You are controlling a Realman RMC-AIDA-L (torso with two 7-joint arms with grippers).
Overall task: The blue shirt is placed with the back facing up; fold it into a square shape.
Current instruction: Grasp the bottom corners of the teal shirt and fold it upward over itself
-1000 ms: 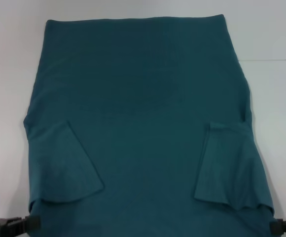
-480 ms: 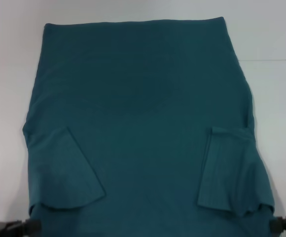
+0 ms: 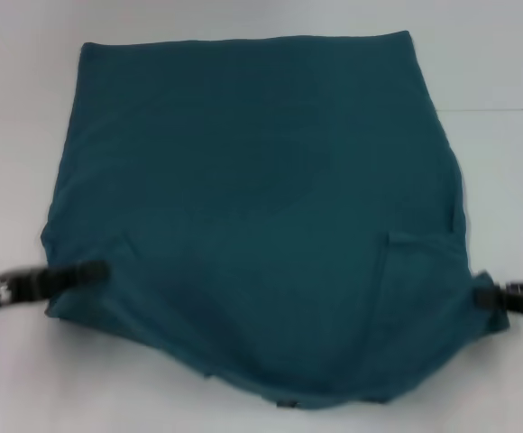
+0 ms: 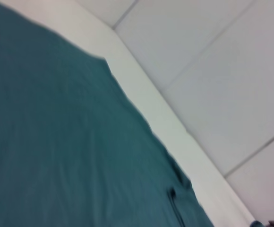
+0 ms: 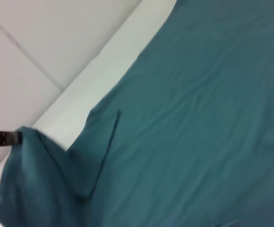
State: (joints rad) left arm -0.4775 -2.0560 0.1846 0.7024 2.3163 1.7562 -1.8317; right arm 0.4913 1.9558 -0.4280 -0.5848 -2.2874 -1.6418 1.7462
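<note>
As seen from the head view, the blue shirt (image 3: 252, 207) was spread plain side up over the middle of the white worktop (image 3: 505, 72), its straight hem lying toward the far edge. The near part of the shirt was bunched and lifted, its lower border sagging in a curve toward the near edge, with a folded sleeve panel visible on the right. The left gripper (image 3: 95, 271) was seen at the shirt's left side, near the left edge of the worktop, its jaws clamped on the fabric there. The right gripper (image 3: 487, 293) was seen at the shirt's right side, its jaws likewise closed on the cloth.

In the left wrist view, a broad stretch of the blue shirt (image 4: 71, 142) was shown against the pale worktop (image 4: 165, 118), with tiled floor beyond; the arm's own jaws were not shown.

In the right wrist view, the blue shirt (image 5: 189, 123) filled most of the frame, a folded sleeve seam running across it. A raised corner of cloth was shown pinched by the left gripper (image 5: 14, 137) farther off, beside the edge of the worktop (image 5: 89, 90).
</note>
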